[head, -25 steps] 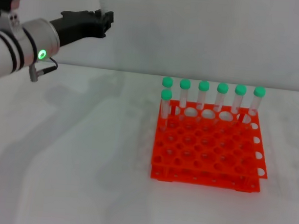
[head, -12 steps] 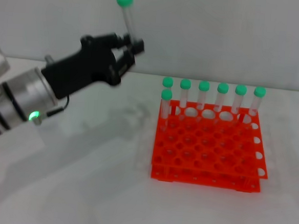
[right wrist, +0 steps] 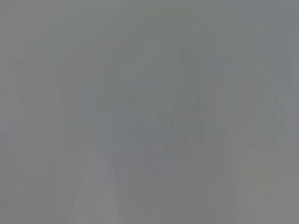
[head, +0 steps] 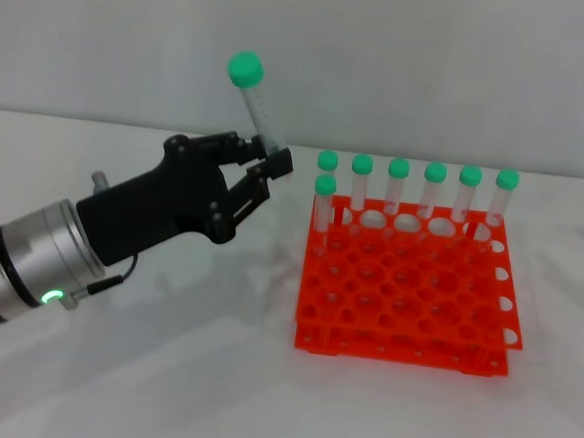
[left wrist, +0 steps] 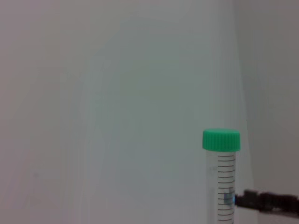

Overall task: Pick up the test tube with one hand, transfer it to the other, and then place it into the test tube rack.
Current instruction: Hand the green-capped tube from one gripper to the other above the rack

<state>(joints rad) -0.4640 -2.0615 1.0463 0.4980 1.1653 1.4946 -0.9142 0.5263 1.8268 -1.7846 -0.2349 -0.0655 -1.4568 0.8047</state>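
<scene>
The white counter (head: 160, 390) fills the near ground of the head view. From about 8 o'clock the left arm reaches in, a silver wrist with a green light leading to the black left pincer (head: 266, 167), which sits well above the counter a little left of centre. Its fingers (head: 276, 162) are closed on the lower part of the tube (head: 255, 106), which stands nearly upright, tilted slightly, its green cap at the top, toward 11 o'clock from the rack. The tube is in the air, clear of the counter and apart from the rack. At about 4 o'clock from the pincer lies the orange-red rack (head: 407, 297), resting flat on the counter. Six green-capped tubes (head: 433, 189) stand in its far row, and a seventh (head: 323, 201) stands in the next row at the rack's left end. The left wrist view shows the held tube (left wrist: 223, 182) with printed graduations against a plain pale wall (left wrist: 93, 93), a dark fingertip (left wrist: 266, 201) touching its side. The right pincer appears in no view, and the right wrist view is a featureless grey.
</scene>
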